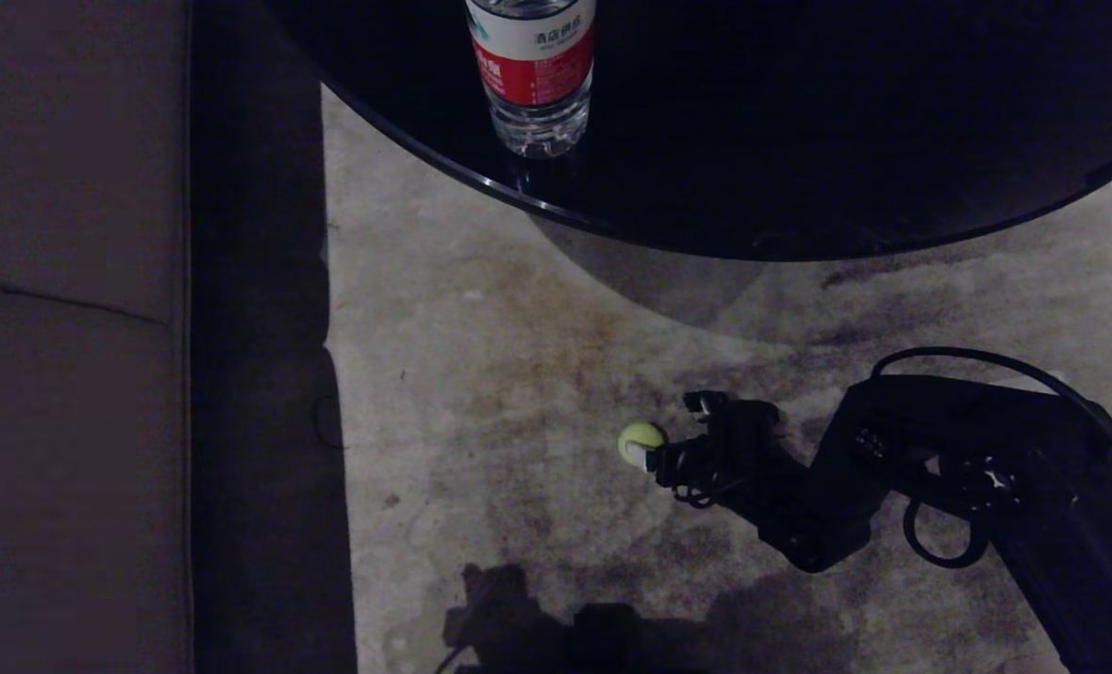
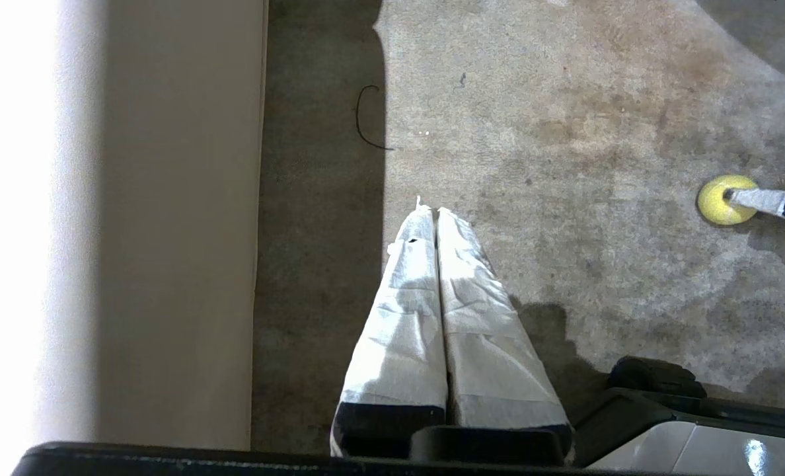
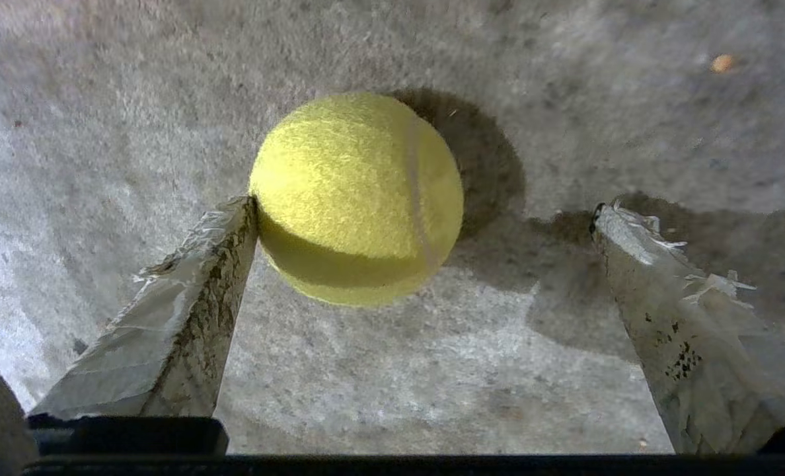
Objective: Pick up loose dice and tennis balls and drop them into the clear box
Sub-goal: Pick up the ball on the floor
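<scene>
Yellow-green fuzzy tennis ball (image 3: 356,198) on the stained carpet floor (image 1: 481,356), bracketed by the wide-open, empty right hand (image 3: 425,218), one finger touching, positioned for grasping; left hand (image 2: 430,215) parked, closed, empty

One tennis ball (image 1: 639,441) lies on the floor, and one water bottle (image 1: 531,75) stands on one black table (image 1: 799,140).

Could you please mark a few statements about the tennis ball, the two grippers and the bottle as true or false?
1. The tennis ball lies on the floor. True.
2. The right gripper is shut on the ball. False: its jaws stand wide open, one finger at the ball.
3. The left gripper is shut and holds nothing. True.
4. The water bottle lies on the floor. False: it stands upright on the dark table.
</scene>
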You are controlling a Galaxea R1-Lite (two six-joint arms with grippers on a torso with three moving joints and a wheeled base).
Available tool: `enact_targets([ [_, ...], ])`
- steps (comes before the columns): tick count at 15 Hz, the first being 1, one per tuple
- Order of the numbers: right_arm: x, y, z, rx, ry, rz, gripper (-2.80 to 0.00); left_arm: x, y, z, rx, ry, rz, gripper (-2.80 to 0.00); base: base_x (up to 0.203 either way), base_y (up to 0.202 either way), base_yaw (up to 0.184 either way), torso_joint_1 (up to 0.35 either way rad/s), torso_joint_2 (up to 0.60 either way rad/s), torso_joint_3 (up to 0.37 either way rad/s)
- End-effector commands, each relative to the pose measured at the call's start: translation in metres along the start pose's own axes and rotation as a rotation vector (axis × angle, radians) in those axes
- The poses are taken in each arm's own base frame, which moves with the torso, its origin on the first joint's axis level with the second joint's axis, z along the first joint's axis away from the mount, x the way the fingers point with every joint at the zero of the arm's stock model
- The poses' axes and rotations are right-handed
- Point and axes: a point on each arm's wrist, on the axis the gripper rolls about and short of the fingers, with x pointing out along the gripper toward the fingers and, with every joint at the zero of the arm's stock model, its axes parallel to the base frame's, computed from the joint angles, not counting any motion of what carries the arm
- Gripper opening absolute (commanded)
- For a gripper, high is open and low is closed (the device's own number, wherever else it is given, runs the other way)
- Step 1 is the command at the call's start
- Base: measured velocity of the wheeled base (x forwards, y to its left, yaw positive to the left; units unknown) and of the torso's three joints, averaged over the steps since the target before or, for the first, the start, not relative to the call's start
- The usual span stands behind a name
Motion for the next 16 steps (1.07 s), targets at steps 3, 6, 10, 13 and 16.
enact_targets([
  [3,0.0012,0.0014,0.002,0.0,-0.013,0.007,0.0,0.0002,0.0,-0.0004,-0.001,0.002,0.001,-2.8,0.0,0.0,0.0,0.0,0.0,0.0],
  [6,0.003,0.0011,0.0005,0.001,-0.011,0.008,-2.8,0.0001,0.0001,-0.0004,-0.001,0.001,0.001,-2.8,0.0,0.0,0.0,0.0,0.0,0.0],
  [10,0.0033,0.0003,0.0029,0.006,-0.022,0.009,-2.8,0.0001,0.0001,-0.0004,0.0,0.001,0.001,-2.8,0.0,0.0,0.0,0.0,0.0,0.0],
  [13,0.0029,0.0004,0.0035,0.009,-0.025,0.01,-2.8,0.0001,0.0001,-0.0004,0.0,0.001,0.001,-2.8,0.0,0.0,0.0,0.0,0.0,0.0],
  [16,0.0014,0.0007,0.0053,0.009,-0.027,0.01,-2.8,0.0001,0.0001,-0.0004,0.0,0.001,0.001,-2.8,0.0,0.0,0.0,0.0,0.0,0.0],
])
